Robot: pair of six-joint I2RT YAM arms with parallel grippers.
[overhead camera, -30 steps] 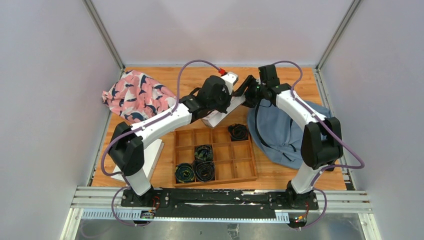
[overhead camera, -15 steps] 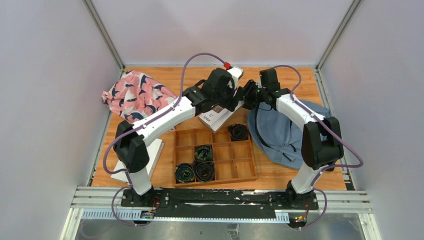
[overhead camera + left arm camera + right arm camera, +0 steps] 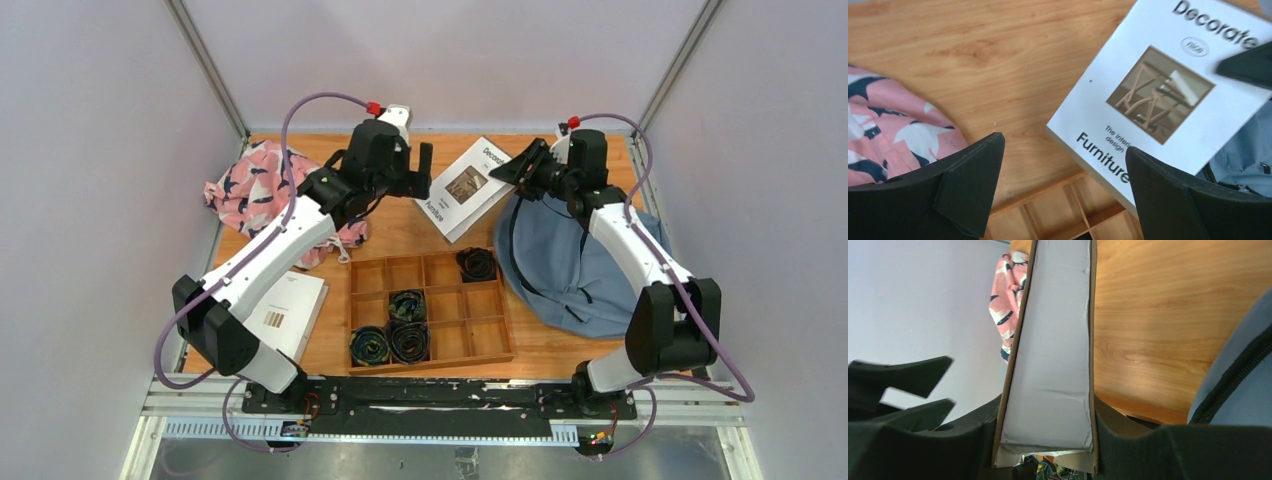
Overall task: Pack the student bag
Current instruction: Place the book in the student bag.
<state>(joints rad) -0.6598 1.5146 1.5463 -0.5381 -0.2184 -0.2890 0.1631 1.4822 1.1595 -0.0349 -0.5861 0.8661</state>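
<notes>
The student bag (image 3: 570, 262), a slate-blue backpack with dark zipper trim, lies at the right of the table and shows in the right wrist view (image 3: 1243, 385). A white book (image 3: 463, 186) titled "Decorate Furniture" (image 3: 1158, 100) hangs tilted beside the bag's left edge. My right gripper (image 3: 520, 166) is shut on the book's right edge; its page block (image 3: 1048, 365) sits squeezed between the fingers (image 3: 1133, 440). My left gripper (image 3: 418, 172) stands open left of the book, nothing between its jaws (image 3: 1063, 147).
A pink patterned cloth (image 3: 255, 190) lies at the back left. A wooden compartment tray (image 3: 495, 335) in front holds several dark rolled items (image 3: 476, 263). A second white book (image 3: 285, 312) lies at the front left by the left arm.
My left gripper opened, let go of the book and drew back to the left. The right gripper closed on the book and carried it right, toward the bag.
</notes>
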